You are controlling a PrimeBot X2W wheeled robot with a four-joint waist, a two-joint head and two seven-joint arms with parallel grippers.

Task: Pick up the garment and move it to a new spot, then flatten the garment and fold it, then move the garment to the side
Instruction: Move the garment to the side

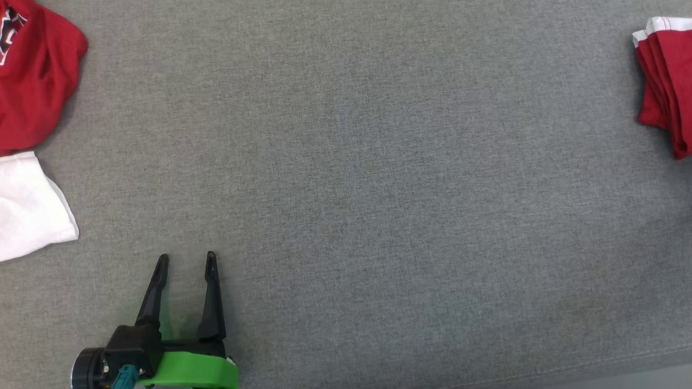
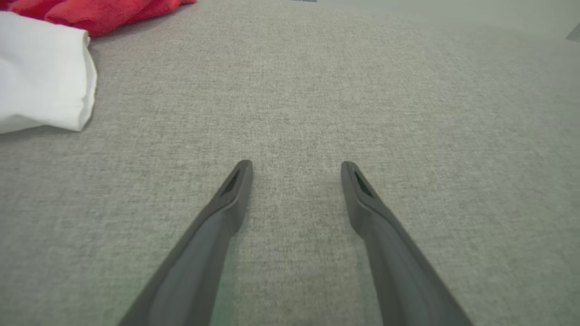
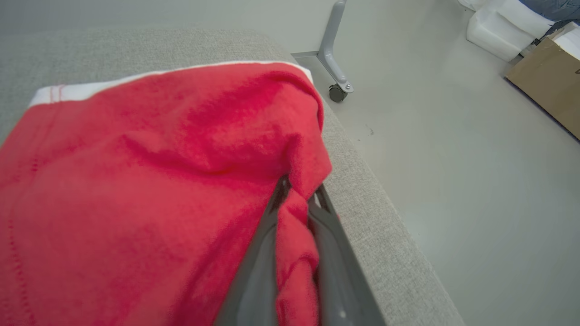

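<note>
The garment [image 1: 667,81] is red with a white hem and lies bunched at the far right edge of the grey fabric surface [image 1: 378,189]. In the right wrist view the garment [image 3: 158,181] spreads across the left half, and my right gripper [image 3: 301,188] is shut on a fold of it near the surface's edge; red cloth runs down between the two fingers. My left gripper [image 1: 186,258] rests low at the lower left, open, with nothing between its fingers. The left wrist view shows the left gripper [image 2: 295,167] over bare grey fabric.
A second red cloth [image 1: 38,81] and a white cloth [image 1: 30,210] lie at the left edge, ahead and left of the left gripper. Beyond the surface's right edge [image 3: 385,217] is pale floor with a caster leg [image 3: 333,50] and a cardboard box [image 3: 548,77].
</note>
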